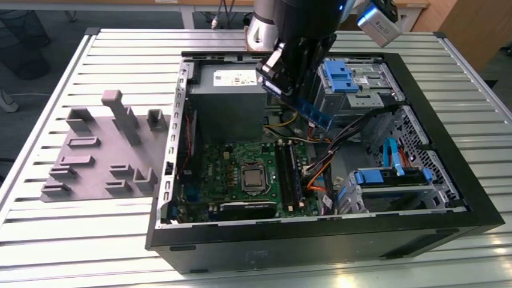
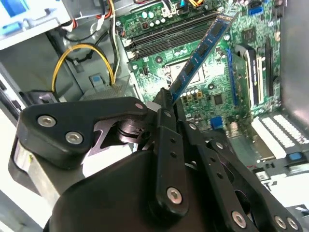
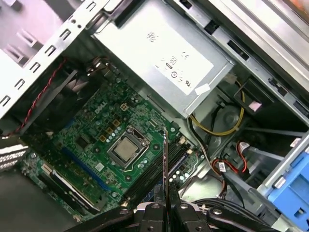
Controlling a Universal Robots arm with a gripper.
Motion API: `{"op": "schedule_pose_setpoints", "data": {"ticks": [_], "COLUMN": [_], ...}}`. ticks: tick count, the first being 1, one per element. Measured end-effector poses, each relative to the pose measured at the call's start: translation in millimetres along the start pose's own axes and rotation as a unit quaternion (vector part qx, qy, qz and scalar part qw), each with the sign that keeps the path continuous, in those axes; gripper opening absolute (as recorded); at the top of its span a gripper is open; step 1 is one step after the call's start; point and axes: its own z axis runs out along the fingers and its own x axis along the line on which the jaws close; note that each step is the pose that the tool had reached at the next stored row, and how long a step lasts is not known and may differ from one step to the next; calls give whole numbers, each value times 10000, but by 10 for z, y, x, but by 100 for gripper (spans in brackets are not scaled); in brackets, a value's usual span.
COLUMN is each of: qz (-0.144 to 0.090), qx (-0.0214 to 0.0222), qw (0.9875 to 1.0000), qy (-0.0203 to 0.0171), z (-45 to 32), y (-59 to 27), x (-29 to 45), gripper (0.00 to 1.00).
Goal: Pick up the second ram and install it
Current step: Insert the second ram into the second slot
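Slatted metal bench [image 1: 72, 240] underneath it all in the exterior view, and on it an open black computer case [image 1: 448, 198] lying on its side, with a grey moulded fixture tray [image 1: 100, 150] just beside it at the exterior view's left. Inside the case: green motherboard [image 1: 240, 174], grey power supply [image 1: 228, 99] at the far side, light-blue drive brackets [image 1: 346, 75] at the right. The gripper [image 1: 300, 90] hangs over the case's far half, jaws clenched on the second ram [image 1: 313, 111], which slants down out of them, well above the board.

Over to the second wrist view: the gripper [image 2: 166, 99] pinches one end of the second ram [image 2: 203, 50], the blue stick reaching out over the motherboard [image 2: 217, 96], crossing above the long black memory slots [image 2: 164, 41]. Yellow cables [image 2: 82, 53] loop nearby.

First wrist view now: the second ram [image 3: 165, 169] shows edge-on as a thin dark blade rising from the gripper [image 3: 165, 205], at an angle to the memory slots [image 3: 154, 176], beside the processor socket [image 3: 126, 149]. Power supply [image 3: 164, 58] beyond.
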Motion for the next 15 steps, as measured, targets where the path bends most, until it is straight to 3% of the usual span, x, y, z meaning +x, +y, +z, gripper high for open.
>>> {"op": "schedule_pose_setpoints", "data": {"ticks": [5,10,15], "qz": [404,773,835], "qx": [5,10,11], "qw": [9992,9970,9965], "qy": [-4,-8,-9], "z": [3,5,5], "y": [0,0,0], "x": [0,0,0], "gripper": [14,14,14]}}
